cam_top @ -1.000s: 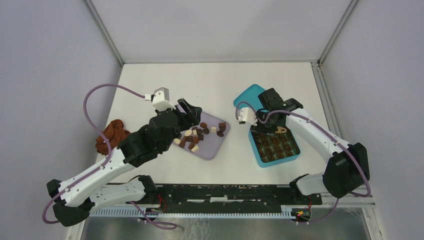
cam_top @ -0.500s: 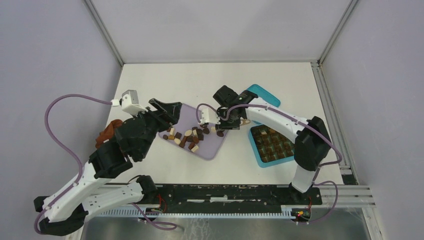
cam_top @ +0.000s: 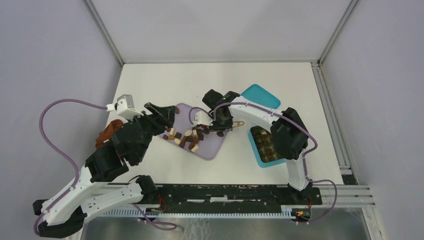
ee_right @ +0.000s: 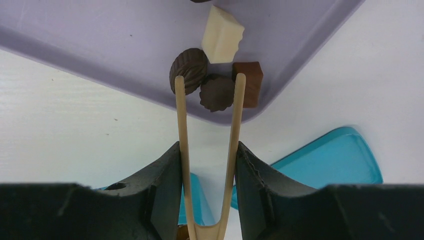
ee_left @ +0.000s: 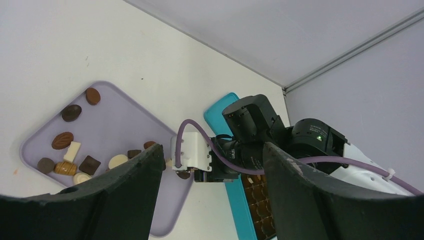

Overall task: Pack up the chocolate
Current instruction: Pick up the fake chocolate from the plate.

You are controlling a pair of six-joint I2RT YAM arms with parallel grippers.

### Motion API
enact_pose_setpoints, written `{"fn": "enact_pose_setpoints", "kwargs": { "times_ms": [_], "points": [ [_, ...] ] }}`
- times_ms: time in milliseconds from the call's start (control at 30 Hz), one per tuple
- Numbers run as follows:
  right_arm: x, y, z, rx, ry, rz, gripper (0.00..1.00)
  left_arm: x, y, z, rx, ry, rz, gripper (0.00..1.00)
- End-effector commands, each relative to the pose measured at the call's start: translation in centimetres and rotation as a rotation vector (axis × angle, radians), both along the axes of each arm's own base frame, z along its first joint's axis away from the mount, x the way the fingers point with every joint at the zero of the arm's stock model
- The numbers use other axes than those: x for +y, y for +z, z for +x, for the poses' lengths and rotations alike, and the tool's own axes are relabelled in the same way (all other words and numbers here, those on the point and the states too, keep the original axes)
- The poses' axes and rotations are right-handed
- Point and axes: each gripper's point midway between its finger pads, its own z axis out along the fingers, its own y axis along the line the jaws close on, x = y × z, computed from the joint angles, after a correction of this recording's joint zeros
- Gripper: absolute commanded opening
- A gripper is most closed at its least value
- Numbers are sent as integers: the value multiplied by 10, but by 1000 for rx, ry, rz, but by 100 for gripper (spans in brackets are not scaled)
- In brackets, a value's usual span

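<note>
White worktop (cam_top: 210, 80) fills the middle, pale grey walls on three sides and metal frame rails (cam_top: 327, 100) running along the edges. There's a lilac tray (cam_top: 211, 148) lying at an angle left of centre. Off its left side, a rust-brown cloth (cam_top: 107, 133) sits bunched up, partly hidden. Over to the right, a teal box (cam_top: 259, 161), and beyond it the teal lid (cam_top: 260, 96) lies flat on the worktop. Wooden tongs (ee_right: 182, 130) point at the tray's rounded corner, the two tips standing apart just above it.
</note>
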Motion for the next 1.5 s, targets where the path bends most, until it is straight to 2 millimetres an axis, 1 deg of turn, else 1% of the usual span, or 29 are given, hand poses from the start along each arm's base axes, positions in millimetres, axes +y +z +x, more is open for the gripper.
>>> {"fn": "enact_pose_setpoints", "kwargs": {
  "times_ms": [0, 267, 600, 733, 1000, 1133, 1467],
  "points": [
    [11, 3, 9, -29, -19, 2, 45, 10, 3, 0, -5, 46, -24, 78],
    [12, -11, 10, -9, -19, -27, 45, 9, 1, 1, 0, 52, -27, 78],
    [13, -20, 14, -12, -30, -45, 45, 6, 1, 3, 3, 50, -18, 79],
    [12, -19, 15, -15, -33, -46, 45, 6, -1, 3, 6, 50, -19, 79],
    [14, -2, 19, -55, -35, -18, 46, 5, -1, 3, 5, 50, -22, 79],
    [14, 1, 18, -57, -35, -12, 46, 4, -1, 4, 5, 46, -22, 79],
    [14, -6, 19, -50, -42, -22, 46, 1, -1, 4, 7, 34, -27, 78]
  ]
}}
